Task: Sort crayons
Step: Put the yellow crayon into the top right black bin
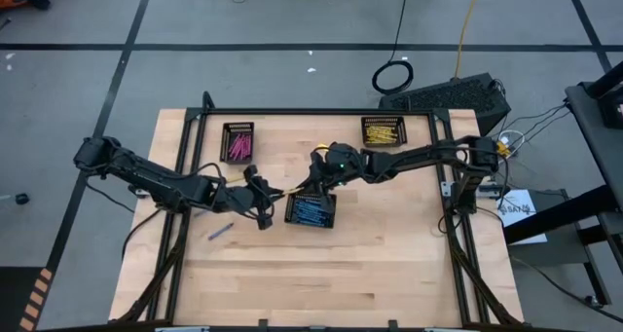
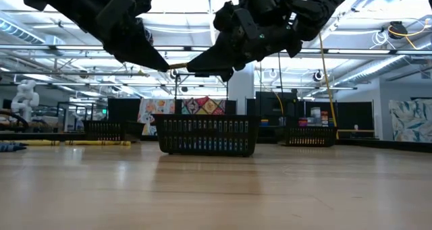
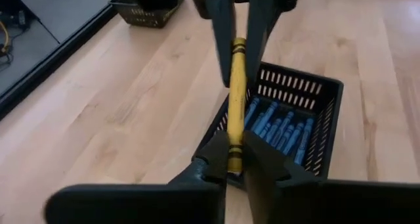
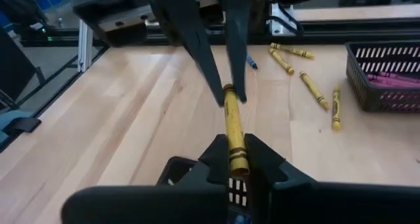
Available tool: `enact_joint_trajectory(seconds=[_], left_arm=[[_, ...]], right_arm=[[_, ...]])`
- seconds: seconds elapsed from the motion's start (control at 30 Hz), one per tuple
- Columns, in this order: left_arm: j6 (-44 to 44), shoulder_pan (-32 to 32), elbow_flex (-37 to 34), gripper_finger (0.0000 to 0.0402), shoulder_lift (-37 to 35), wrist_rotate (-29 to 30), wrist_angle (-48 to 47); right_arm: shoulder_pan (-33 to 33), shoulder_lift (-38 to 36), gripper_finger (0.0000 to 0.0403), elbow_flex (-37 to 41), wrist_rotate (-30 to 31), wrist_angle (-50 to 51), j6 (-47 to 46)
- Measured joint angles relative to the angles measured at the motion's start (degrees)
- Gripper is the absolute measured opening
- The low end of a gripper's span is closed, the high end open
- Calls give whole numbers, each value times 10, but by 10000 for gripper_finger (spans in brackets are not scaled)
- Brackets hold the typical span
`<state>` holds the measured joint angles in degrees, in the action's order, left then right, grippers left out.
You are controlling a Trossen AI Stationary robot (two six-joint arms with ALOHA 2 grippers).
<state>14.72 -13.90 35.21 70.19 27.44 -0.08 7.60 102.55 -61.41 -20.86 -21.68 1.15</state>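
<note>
High view: both arms meet at mid-table above the black tray of blue crayons (image 1: 311, 210). Between them hangs 1 yellow crayon (image 3: 235, 106), gripped at both ends: the left gripper (image 3: 234, 159) pinches one end with narrow jaws, and the right gripper (image 4: 236, 159) is clamped on the other end. The low view shows the crayon held in the air above the tray. Another tray with pink crayons (image 1: 238, 142) sits toward the far left, and a tray of yellow crayons (image 1: 384, 130) toward the far right. 2 blue crayons lie loose on the table (image 1: 321, 274) near the left arm. 4 more yellow crayons (image 4: 314, 87) lie loose beside the pink tray.
</note>
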Motion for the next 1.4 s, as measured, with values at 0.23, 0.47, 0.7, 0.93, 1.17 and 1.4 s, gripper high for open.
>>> enact_joint_trajectory(seconds=[0.23, 0.47, 0.7, 0.93, 1.17, 1.4], left_arm=[[44, 0, 0, 138, 0, 0, -70], [105, -3, 0, 200, 0, 22, -134], [103, -11, 0, 206, 0, 86, -133], [71, -11, 0, 206, 0, 111, -108], [69, -11, 0, 206, 0, 111, -103], [69, -11, 0, 206, 0, 111, -96]], right_arm=[[28, -11, 1, 6, 63, 84, -4], [89, -145, 1, 84, 159, 139, -5], [171, -303, 1, 162, 258, 292, -15], [294, -387, 1, 215, 264, 344, -12], [398, -390, 1, 243, 195, 339, -4], [453, -372, 1, 244, 147, 335, 25]])
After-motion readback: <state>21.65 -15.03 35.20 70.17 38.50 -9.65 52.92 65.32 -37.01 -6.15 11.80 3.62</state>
